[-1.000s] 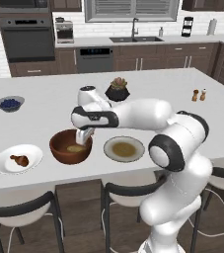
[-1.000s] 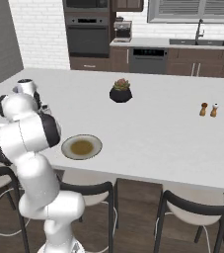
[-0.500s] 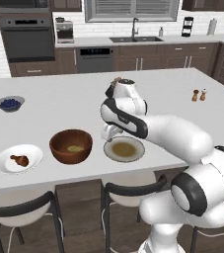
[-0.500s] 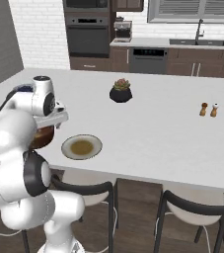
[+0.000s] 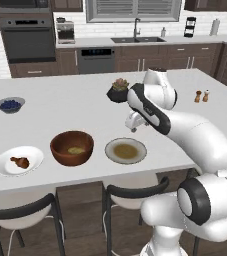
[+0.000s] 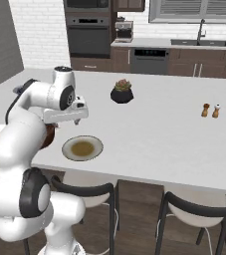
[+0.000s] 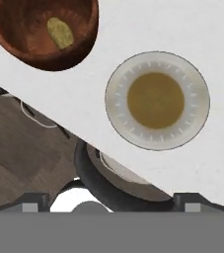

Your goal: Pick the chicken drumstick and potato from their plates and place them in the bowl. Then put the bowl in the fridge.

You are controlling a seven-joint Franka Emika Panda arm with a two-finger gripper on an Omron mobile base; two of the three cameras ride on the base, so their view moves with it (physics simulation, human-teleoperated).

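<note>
The arm has swung on from over the bowl (image 5: 72,148), carrying the gripper (image 5: 135,121) above the grey-rimmed plate (image 5: 126,150); whether its fingers are parted I cannot tell, and nothing shows held. The potato (image 7: 60,32) lies inside the bowl. The chicken drumstick (image 5: 19,161) rests on the white plate (image 5: 5,167) (left of the bowl). All sit on the white counter (image 5: 60,110); beyond stand a potted plant (image 5: 118,90), shakers (image 5: 201,96), blueberry bowl (image 5: 9,104), then oven (image 5: 27,37) and sink (image 5: 137,39)

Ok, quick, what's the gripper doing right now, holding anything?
Gripper: holding nothing, raised above the grey-rimmed plate; open or shut cannot be told. Potato is in the wooden bowl.
</note>
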